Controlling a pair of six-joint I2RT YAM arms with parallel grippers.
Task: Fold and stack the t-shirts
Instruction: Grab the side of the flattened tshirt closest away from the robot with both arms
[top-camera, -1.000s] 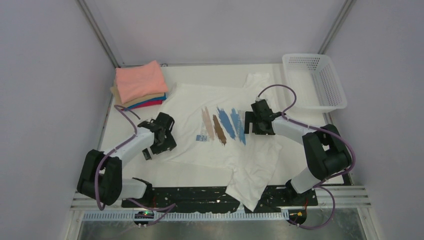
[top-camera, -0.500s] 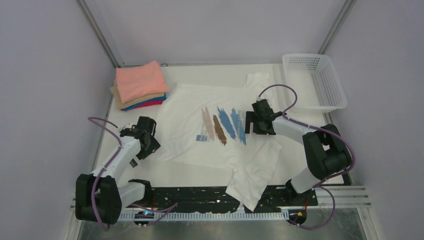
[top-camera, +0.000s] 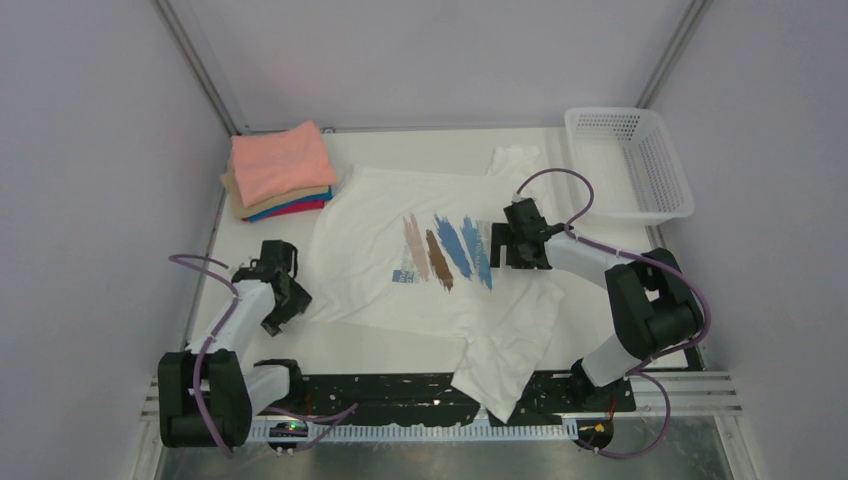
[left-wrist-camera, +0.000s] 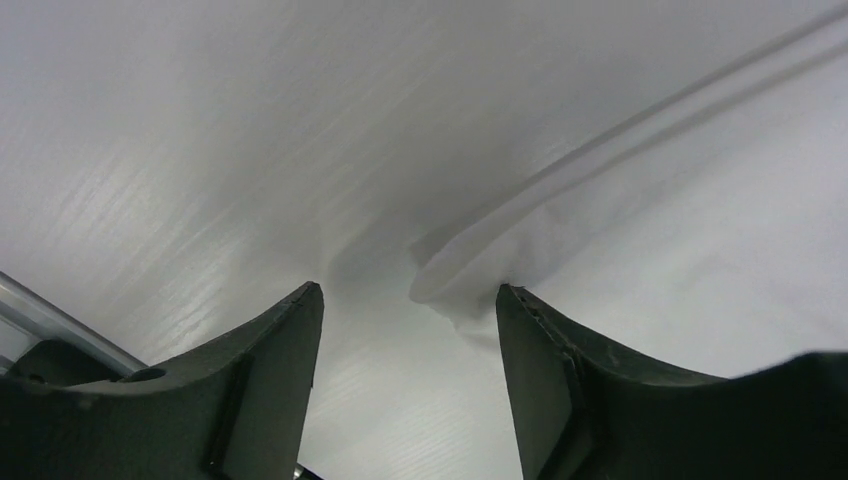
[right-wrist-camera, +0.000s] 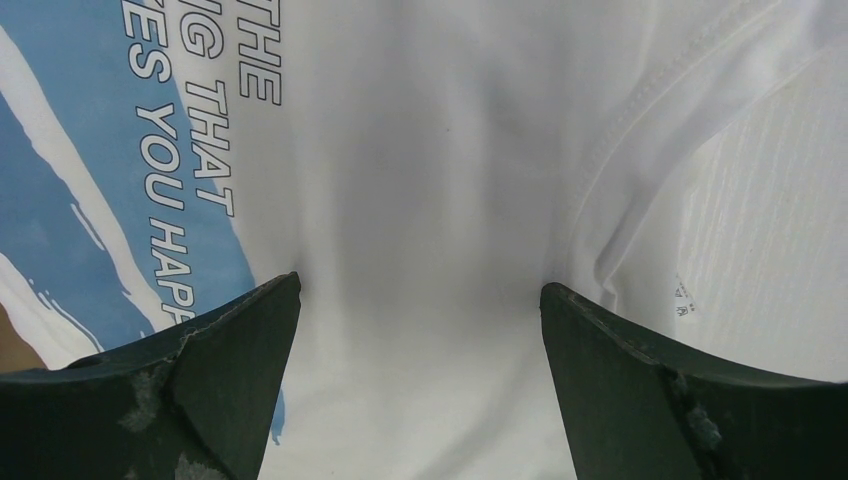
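A white t-shirt (top-camera: 400, 215) with tan, brown and blue brush strokes lies spread on the table, one part hanging over the front edge. My left gripper (top-camera: 283, 288) is open and empty just off the shirt's left hem; in the left wrist view (left-wrist-camera: 410, 300) a corner of that hem (left-wrist-camera: 455, 270) lies between the fingertips. My right gripper (top-camera: 497, 245) is open, pressed down on the shirt by the neckline, next to the blue print (right-wrist-camera: 70, 180). A folded stack (top-camera: 280, 170), salmon-pink on top with tan, blue and magenta beneath, sits at the back left.
A white perforated basket (top-camera: 630, 160) stands at the back right. The enclosure walls close in on both sides. The metal rail (top-camera: 400, 395) runs along the table's front edge under the hanging cloth.
My left gripper has moved left and toward the front, off the shirt to its left hem. The shirt's left side lies flatter. The right arm has not moved.
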